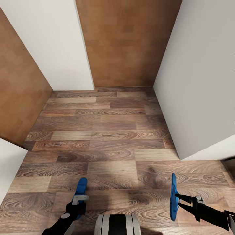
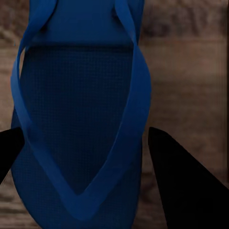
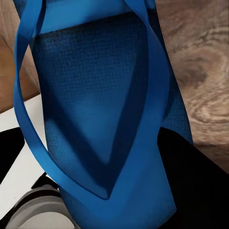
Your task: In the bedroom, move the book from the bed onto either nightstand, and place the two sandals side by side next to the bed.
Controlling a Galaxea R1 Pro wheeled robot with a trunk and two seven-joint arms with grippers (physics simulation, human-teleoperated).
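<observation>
Sandals (image 1: 81, 186) (image 1: 173, 195) held above wood floor (image 1: 111, 143), one per gripper

A wood-plank floor (image 1: 111, 137) runs between white walls (image 1: 199, 81). A brown wooden panel (image 1: 127, 42) closes the far end, and a brown wooden panel (image 1: 16, 91) stands at the left.

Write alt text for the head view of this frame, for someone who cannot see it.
Each of the robot's grippers carries a bright blue sandal: the left gripper holds the left sandal, the right gripper the right sandal, held on edge. Ahead, a wood-plank floor runs between white walls towards a brown wooden panel.
</observation>
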